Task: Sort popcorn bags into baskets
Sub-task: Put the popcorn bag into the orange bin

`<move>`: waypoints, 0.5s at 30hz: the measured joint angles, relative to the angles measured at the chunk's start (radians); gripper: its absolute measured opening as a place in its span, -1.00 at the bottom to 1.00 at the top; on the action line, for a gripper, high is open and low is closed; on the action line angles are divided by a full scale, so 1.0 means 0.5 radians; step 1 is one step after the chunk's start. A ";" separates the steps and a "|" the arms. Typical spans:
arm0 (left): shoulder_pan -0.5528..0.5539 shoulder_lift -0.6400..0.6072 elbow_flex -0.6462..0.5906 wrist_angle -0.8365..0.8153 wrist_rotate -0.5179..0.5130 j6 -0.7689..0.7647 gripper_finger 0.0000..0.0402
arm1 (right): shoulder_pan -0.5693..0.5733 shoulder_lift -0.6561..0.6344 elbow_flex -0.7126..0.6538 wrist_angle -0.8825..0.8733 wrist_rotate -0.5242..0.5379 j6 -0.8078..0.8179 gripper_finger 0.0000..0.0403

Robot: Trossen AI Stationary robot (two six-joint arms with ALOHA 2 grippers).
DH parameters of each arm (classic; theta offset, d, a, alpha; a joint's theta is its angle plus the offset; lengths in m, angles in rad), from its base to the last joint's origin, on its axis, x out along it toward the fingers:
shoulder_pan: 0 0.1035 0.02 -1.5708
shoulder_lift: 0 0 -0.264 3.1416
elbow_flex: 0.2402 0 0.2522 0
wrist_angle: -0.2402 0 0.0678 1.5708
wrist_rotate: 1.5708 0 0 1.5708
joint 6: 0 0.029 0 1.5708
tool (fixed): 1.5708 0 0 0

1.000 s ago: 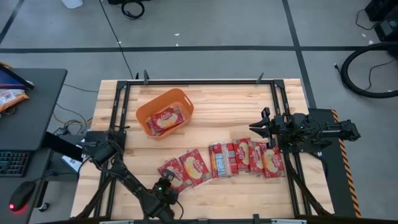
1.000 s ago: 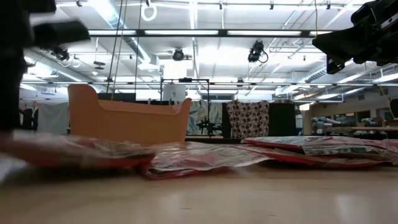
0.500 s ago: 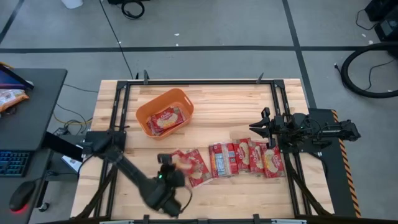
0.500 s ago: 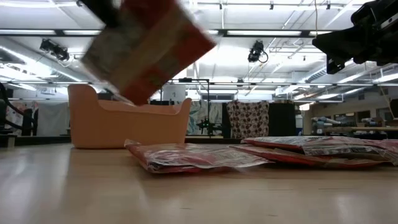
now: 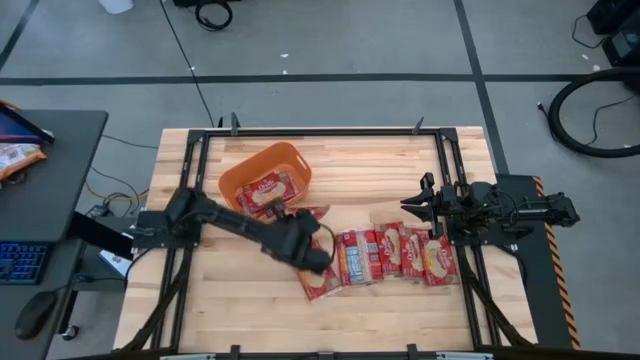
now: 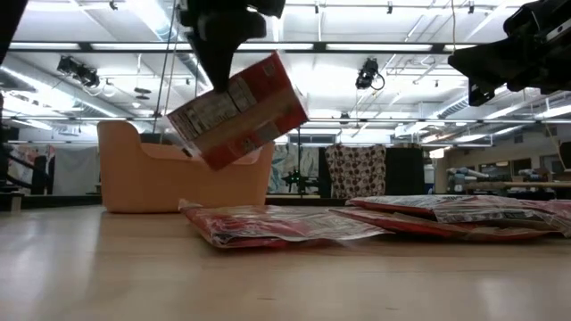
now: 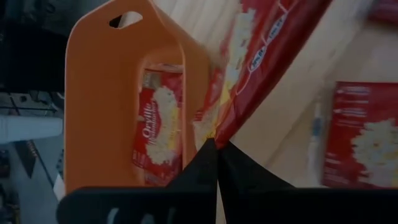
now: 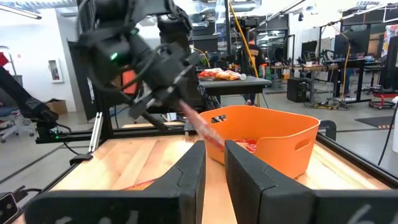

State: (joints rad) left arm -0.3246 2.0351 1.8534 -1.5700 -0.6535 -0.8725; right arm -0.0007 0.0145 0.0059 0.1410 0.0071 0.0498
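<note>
My left gripper (image 5: 303, 226) is shut on one red popcorn bag (image 5: 312, 212) in the air beside the right side of the orange basket (image 5: 265, 180). In the low view this bag (image 6: 239, 111) hangs tilted below the gripper (image 6: 220, 78). At least two bags lie stacked inside the basket (image 7: 93, 93). Several more bags (image 5: 385, 255) lie flat in a row on the table, overlapping. My right gripper (image 5: 415, 205) waits open above the right end of that row, touching nothing. My left gripper pinches the popcorn bag by one edge (image 7: 214, 138) between its two shut fingers (image 7: 202, 163). The bag reaches forward from the fingertips and off to the right. It is lifted clear of the table and hangs tilted, one corner lower (image 6: 210, 160).
A black frame (image 5: 320, 131) rails the wooden table's far and side edges. Bare wood (image 5: 220, 300) lies near the front left. A desk with a keyboard (image 5: 20, 262) stands left of the table. Far behind, in the right wrist view, a person (image 8: 252, 50) stands by benches.
My left gripper has risen from the table's near edge with a popcorn bag and swung toward the far edge, to beside the basket. The bag lay at the left end of the row; now it hangs lifted clear.
</note>
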 joint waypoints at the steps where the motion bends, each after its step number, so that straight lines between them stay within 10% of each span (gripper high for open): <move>1: 0.032 -0.025 0.000 -0.001 0.012 0.031 -0.97 | 0.000 0.000 0.000 0.000 0.000 0.000 -0.67; 15: 0.255 -0.451 -0.032 0.001 0.114 -0.024 -0.96 | 0.000 0.000 0.000 0.000 0.000 0.000 -0.67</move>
State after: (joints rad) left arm -0.1971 1.8097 1.8376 -1.5694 -0.5965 -0.8847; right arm -0.0010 0.0143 0.0059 0.1410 0.0071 0.0498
